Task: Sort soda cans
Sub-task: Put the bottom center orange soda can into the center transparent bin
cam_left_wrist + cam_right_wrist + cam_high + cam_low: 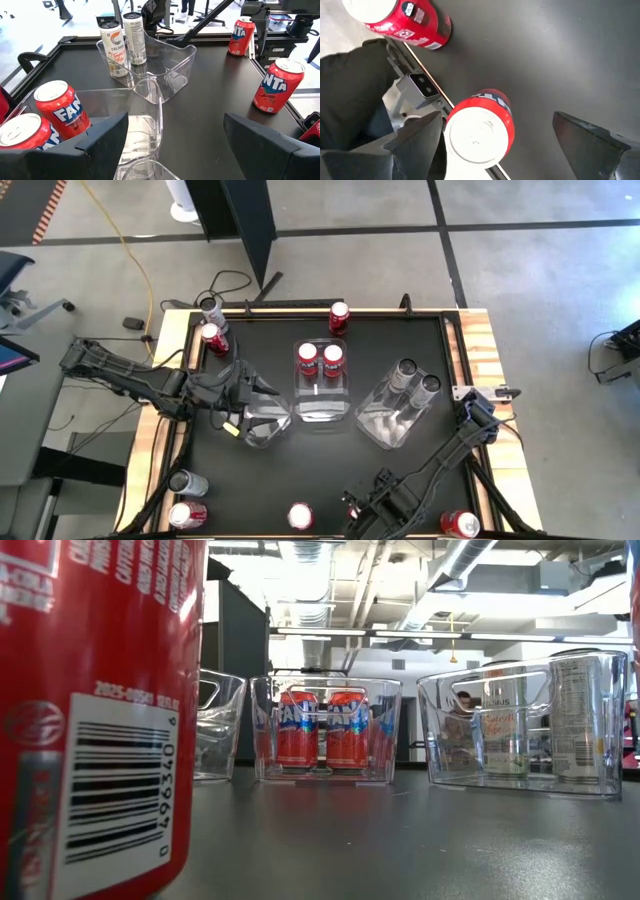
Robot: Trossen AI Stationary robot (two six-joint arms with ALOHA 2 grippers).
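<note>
Black tabletop [330,470] w/ three clear bins [322,385] in a row: middle bin w/ two red cans [320,360], right bin w/ two silver cans [415,377], left bin [262,418] empty. Loose cans near the edges, approx. seven.

Left gripper [248,392] hovering over the left bin, fingers spread, nothing held.

Right gripper [497,135] at the front edge, fingers spread wide, nothing held yet. Red can [479,131] upright between the fingers but much closer to one finger, not centred; long axis vertical, top facing the wrist camera. Right arm clearly the nearer. Prob. needs small sideways shift before closing.
</note>
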